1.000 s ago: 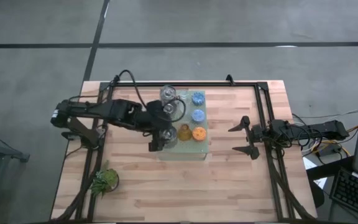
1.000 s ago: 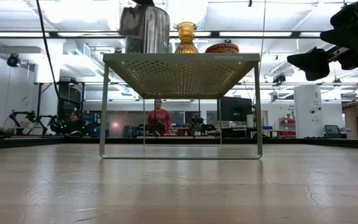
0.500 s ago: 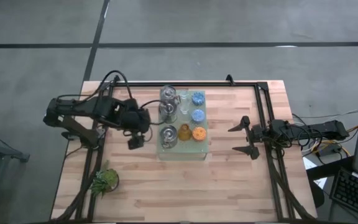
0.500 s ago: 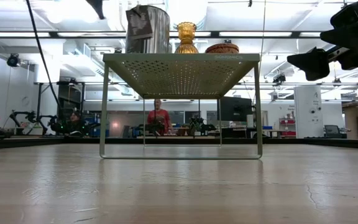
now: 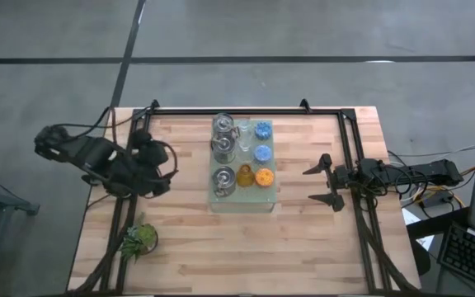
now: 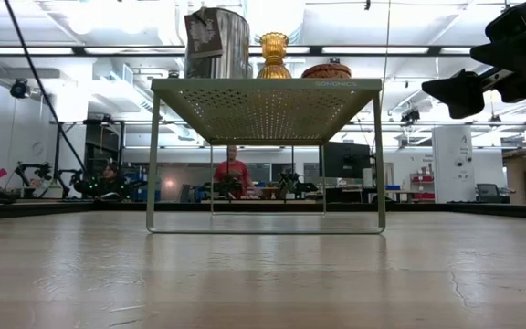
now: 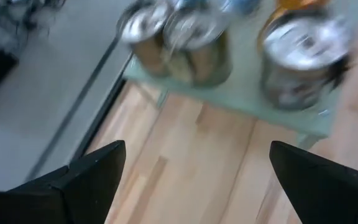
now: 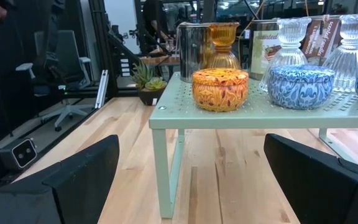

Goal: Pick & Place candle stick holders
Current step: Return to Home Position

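Nine candle stick holders stand upright on the pale green perforated board [image 5: 246, 200], which stands on thin legs mid-table. Three are shiny silver [image 5: 223, 180], [image 5: 221, 147], [image 5: 223, 124]. Two are blue [image 5: 262, 153], one orange [image 5: 264, 176], one amber [image 5: 245, 175] and two clear glass [image 5: 242, 129]. My left gripper [image 5: 165, 172] is open and empty, left of the board; its wrist view looks down on the silver holders [image 7: 303, 56]. My right gripper [image 5: 324, 182] is open and empty, right of the board, facing the orange holder [image 8: 220, 89].
A leafy green plant in a dark pot stands near the table's near left corner. Black frame rails [image 5: 246, 110] run along the table's far, left and right sides. Bare wood lies between the board and the near edge.
My left gripper has drawn back from the near silver holder on the board's left side toward the table's left edge, and the arm has folded in. All holders stay in place on the board.
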